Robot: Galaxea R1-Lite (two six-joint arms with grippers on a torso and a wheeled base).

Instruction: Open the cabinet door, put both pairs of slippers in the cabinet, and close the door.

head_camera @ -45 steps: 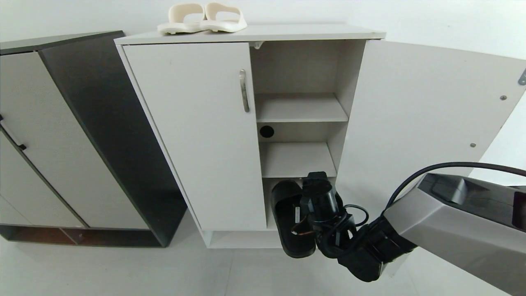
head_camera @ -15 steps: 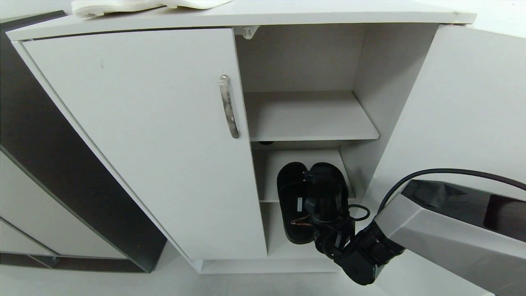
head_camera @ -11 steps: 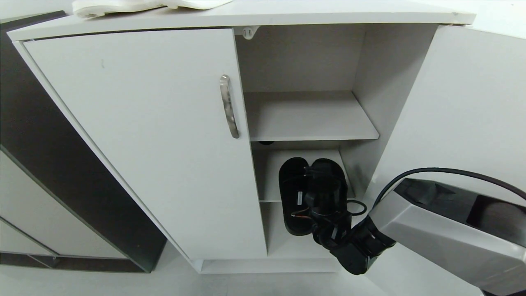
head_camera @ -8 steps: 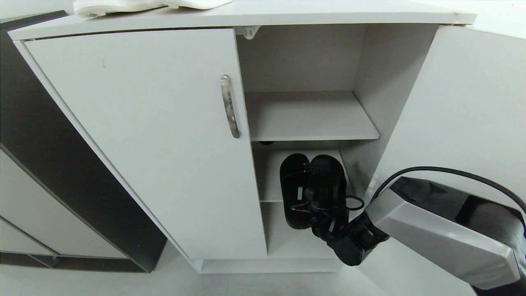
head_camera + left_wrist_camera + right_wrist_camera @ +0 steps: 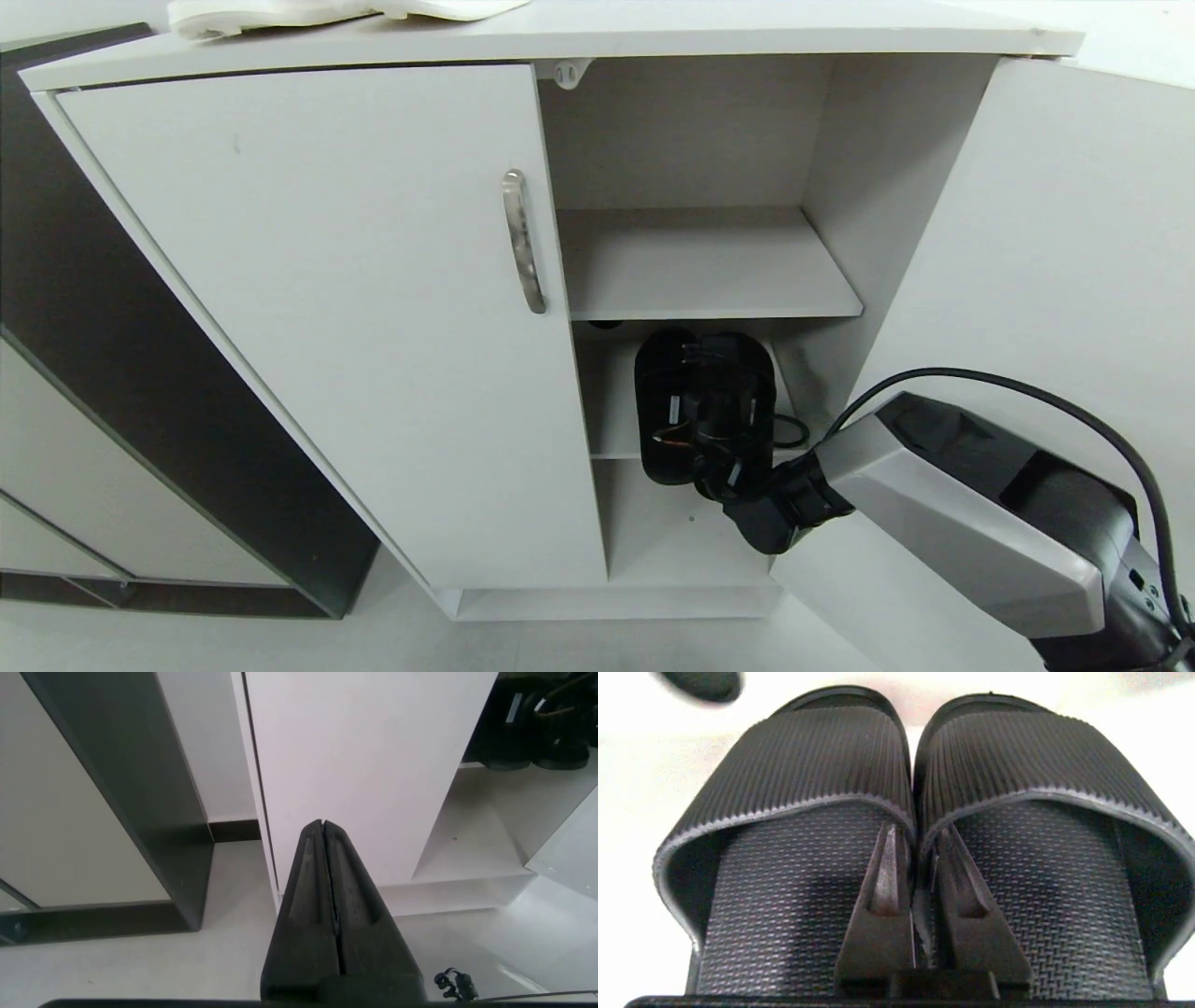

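The white cabinet point(image 5: 747, 42) has its right door point(image 5: 1055, 243) swung open and its left door point(image 5: 327, 308) closed. My right gripper point(image 5: 714, 411) is shut on the pair of black slippers point(image 5: 658, 411), pinching their inner edges together point(image 5: 918, 873). The slippers' toes lie over the middle shelf point(image 5: 611, 411), their heels past its front edge. A cream pair of slippers point(image 5: 280, 11) lies on the cabinet top. My left gripper point(image 5: 322, 831) is shut, holding nothing, low before the closed door.
The upper shelf point(image 5: 700, 271) and the bottom compartment point(image 5: 653, 546) hold nothing. A dark-sided cabinet point(image 5: 56, 280) stands apart from the white one on the left. The closed door carries a metal handle point(image 5: 523, 241). Light floor spreads in front.
My right arm has carried the black slippers up and deeper into the cabinet, from the bottom opening to the middle shelf. The head camera moved closer since the oldest frame.
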